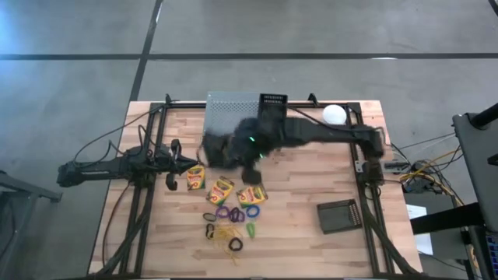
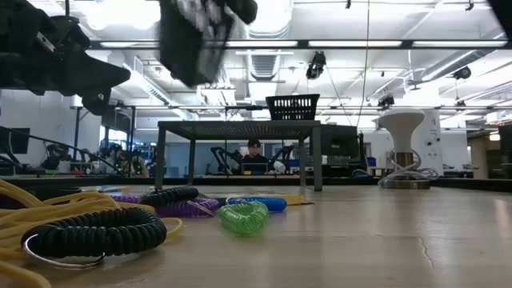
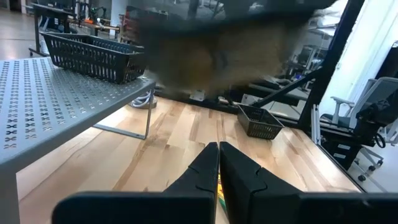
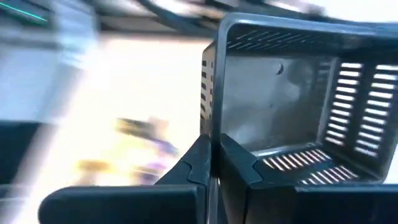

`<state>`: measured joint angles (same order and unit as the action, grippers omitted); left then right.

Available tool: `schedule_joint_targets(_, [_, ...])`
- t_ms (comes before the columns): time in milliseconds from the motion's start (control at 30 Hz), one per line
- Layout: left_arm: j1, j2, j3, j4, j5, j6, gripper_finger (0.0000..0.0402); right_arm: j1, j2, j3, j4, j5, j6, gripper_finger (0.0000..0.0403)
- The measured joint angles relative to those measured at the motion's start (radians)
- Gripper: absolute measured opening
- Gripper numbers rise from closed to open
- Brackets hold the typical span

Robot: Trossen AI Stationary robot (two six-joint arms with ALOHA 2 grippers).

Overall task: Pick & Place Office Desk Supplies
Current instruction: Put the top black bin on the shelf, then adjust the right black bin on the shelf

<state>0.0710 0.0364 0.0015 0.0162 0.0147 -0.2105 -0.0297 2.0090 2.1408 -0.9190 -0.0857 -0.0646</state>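
My right gripper (image 1: 238,151) reaches in from the table's right, raised above its middle, shut on a black mesh basket (image 1: 221,148) that shows blurred high up in the low view (image 2: 196,38). A second basket (image 1: 273,101) stands on the grey stand, and a third (image 1: 338,216) sits on the table at the right. Three crayon boxes (image 1: 220,189) lie in a row near the middle. Coiled loops (image 2: 96,232) and yellow bands (image 1: 226,232) lie in front of them. My left gripper (image 1: 193,164) waits at the left, shut and empty (image 3: 217,163). My right gripper holds the basket by the top edge of one side wall (image 4: 212,118), with one finger (image 4: 194,163) on the outside and the other (image 4: 239,163) inside. The basket is lifted clear of the table, and its open inside faces the wrist camera.
The wide grey perforated stand (image 1: 232,107) occupies the far middle of the table. A white dome (image 1: 334,114) sits far right. Black frame rails (image 1: 364,194) run along the table's sides. Bare wood lies between the crayon boxes and the basket at the right.
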Motion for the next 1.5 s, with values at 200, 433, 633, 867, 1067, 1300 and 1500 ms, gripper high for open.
schedule_joint_targets(200, [0.0, 0.002, 0.0, 0.001, 0.0, 0.0, 0.0021, -0.097, 0.126, 0.145, -0.252, 0.32, -0.201, 0.0013])
schedule_joint_targets(433, [0.0, 0.029, 0.0, -0.001, 0.0, 0.0, 0.0021, -0.177, 0.118, 0.052, -0.222, 0.35, -0.228, 0.0013])
schedule_joint_targets(633, [0.0, 0.044, 0.0, -0.001, 0.0, 0.0, 0.0021, -0.179, 0.115, 0.059, -0.205, 0.347, -0.227, 0.0013])
schedule_joint_targets(867, [0.0, 0.053, 0.0, 0.0, 0.0, 0.0, 0.0021, -0.181, 0.115, 0.055, -0.2, 0.348, -0.216, 0.0013])
schedule_joint_targets(1067, [0.0, 0.057, 0.0, 0.001, 0.0, 0.0, 0.0021, -0.18, 0.115, 0.053, -0.2, 0.347, -0.176, 0.0027])
schedule_joint_targets(1300, [0.0, 0.058, 0.0, 0.0, 0.0, 0.0, 0.0021, -0.181, 0.115, 0.037, -0.198, 0.348, -0.155, 0.0084])
schedule_joint_targets(1500, [0.0, 0.058, 0.0, 0.0, 0.0, 0.0, 0.0021, -0.177, 0.115, 0.051, -0.168, 0.348, -0.126, 0.0112])
